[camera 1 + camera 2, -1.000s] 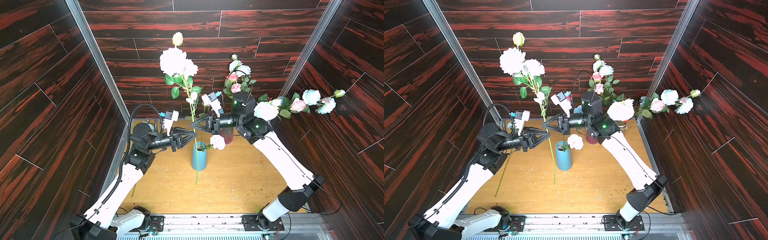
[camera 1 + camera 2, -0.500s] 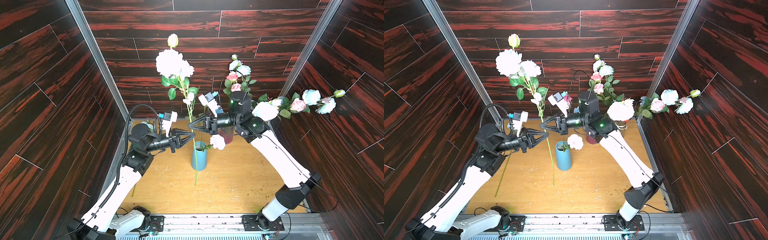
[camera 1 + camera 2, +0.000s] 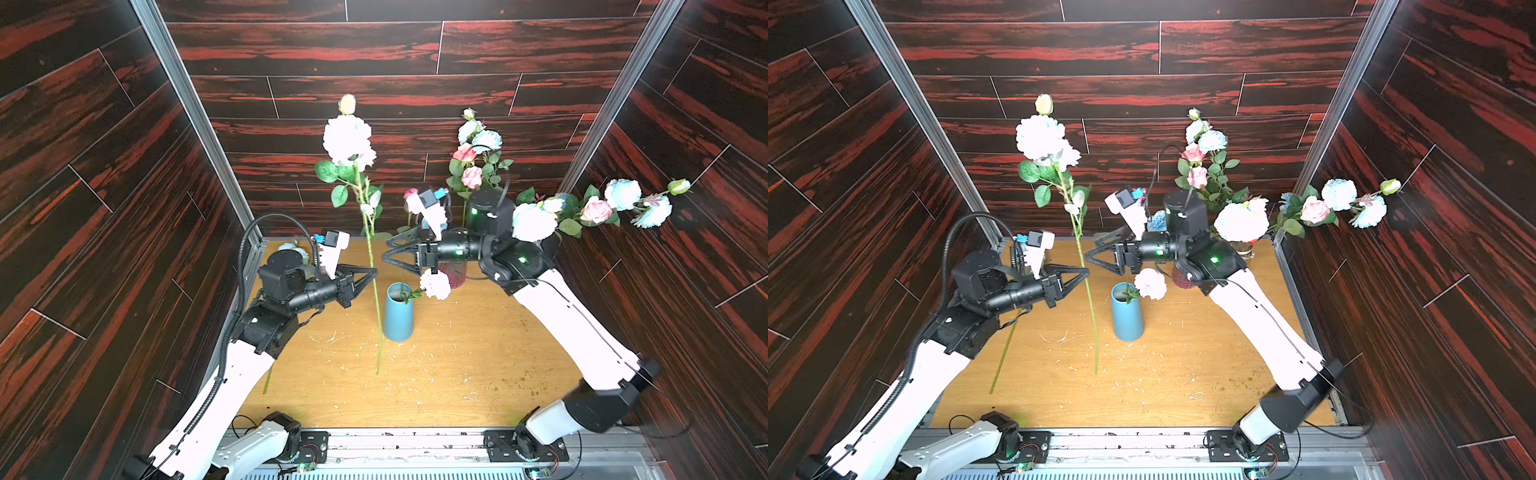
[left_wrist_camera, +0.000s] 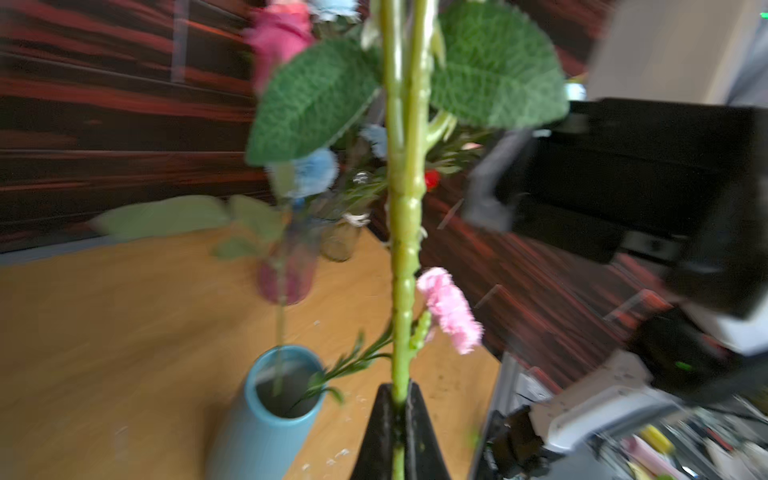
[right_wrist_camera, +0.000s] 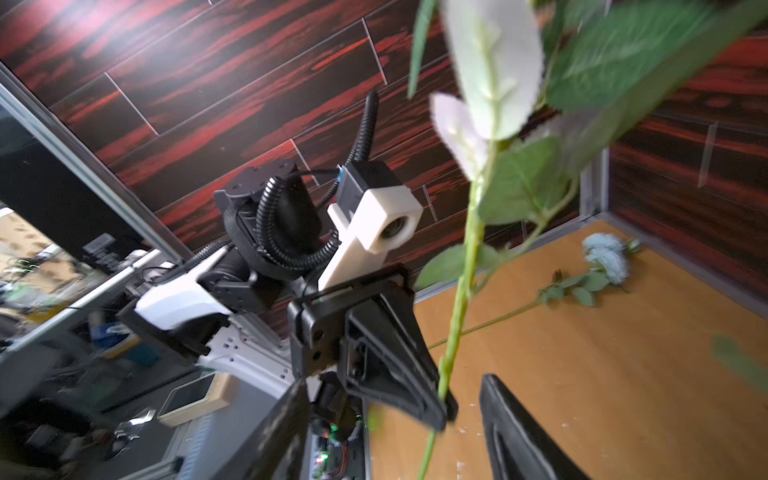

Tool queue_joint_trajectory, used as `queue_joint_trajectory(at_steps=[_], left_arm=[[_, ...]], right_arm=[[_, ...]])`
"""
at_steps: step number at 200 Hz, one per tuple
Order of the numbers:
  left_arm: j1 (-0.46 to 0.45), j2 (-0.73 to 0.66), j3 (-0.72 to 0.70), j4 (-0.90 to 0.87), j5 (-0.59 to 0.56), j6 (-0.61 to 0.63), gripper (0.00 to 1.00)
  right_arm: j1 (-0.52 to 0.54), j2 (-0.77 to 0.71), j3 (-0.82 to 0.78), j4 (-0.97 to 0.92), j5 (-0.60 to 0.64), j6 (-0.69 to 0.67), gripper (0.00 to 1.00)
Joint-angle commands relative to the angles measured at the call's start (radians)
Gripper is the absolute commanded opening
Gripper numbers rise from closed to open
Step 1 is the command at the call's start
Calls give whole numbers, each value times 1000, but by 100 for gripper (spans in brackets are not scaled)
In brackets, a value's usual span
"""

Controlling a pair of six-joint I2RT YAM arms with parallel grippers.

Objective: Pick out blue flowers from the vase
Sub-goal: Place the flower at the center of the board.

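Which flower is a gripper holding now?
The tall pale-headed flower: the left gripper is shut on its stem, outside the blue vase. The others stand in vases or lie on the table.

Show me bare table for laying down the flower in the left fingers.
Widest bare patch: table front, between blue vase and front rail. Smaller one between vase and right arm. Held flower hangs just left of the vase. Crowded: back right, red vase and glass jar; left edge holds a laid blue flower.

The left gripper [image 3: 374,271] has clamped the flower stem [image 3: 377,309]; the right gripper [image 3: 387,252], at its two o'clock, has sprung open.
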Motion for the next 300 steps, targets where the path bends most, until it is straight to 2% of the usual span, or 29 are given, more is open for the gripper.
queue_joint_trajectory(at_steps=[1,21,48,74,94,112,188,225,241,262,300], left_arm=[[-1,-44,61,-193,-308,74,0],[-1,-13,92,-280,-506,94,0],[0,77,139,-419,-718,117,0],[0,171,171,-491,-832,134,0],[0,244,205,-543,-903,145,0],[0,293,218,-557,-962,156,0],[66,561,277,-554,-971,202,0],[86,721,347,-629,-988,218,0],[104,796,361,-677,-956,215,0],[125,847,333,-687,-926,206,0],[157,910,282,-706,-982,184,0]], right_arm=[[2,-88,-48,55,99,-29,73],[3,-158,-108,96,149,-34,78],[2,-263,-191,134,223,-50,83],[3,-362,-257,145,319,-83,84],[2,-434,-313,161,446,-101,87],[3,-477,-328,141,478,-127,90],[3,-584,-366,96,578,-175,94],[1,-620,-382,89,611,-192,95],[3,-632,-389,90,624,-196,96],[1,-639,-396,95,628,-200,96],[2,-625,-395,97,624,-199,97]])
